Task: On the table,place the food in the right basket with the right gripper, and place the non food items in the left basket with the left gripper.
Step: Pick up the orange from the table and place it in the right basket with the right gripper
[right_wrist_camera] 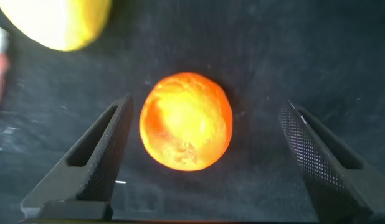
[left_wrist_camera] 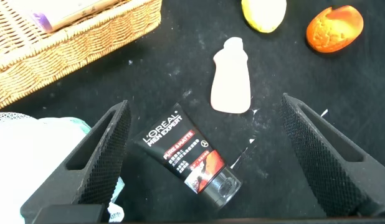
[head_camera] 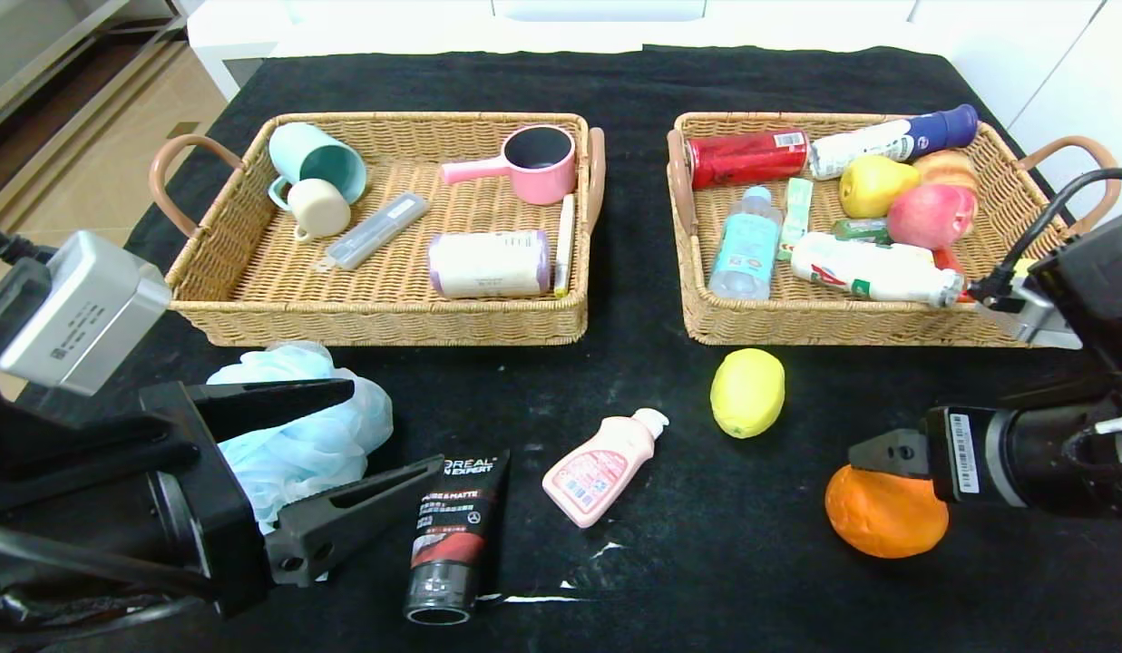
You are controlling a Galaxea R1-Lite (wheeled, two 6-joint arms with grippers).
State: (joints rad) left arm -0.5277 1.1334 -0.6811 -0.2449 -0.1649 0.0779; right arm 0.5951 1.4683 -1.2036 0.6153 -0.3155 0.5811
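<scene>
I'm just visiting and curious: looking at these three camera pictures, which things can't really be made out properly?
- Pale blue mesh bath sponge: head view, largely covered by the left gripper.
- Orange fruit: head view, its upper side is under the right gripper.
- Small red item in the right wicker basket: mostly behind a white bottle, unidentifiable.
- Yellow lemon: right wrist view, cut off by the frame edge.

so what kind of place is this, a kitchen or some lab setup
Most likely a staged robot test setup, not a working kitchen. A black-draped table carries two matching wicker baskets one of household items and one of groceries. White cabinet fronts at the back and tan floor to the left suggest an indoor room.
</scene>
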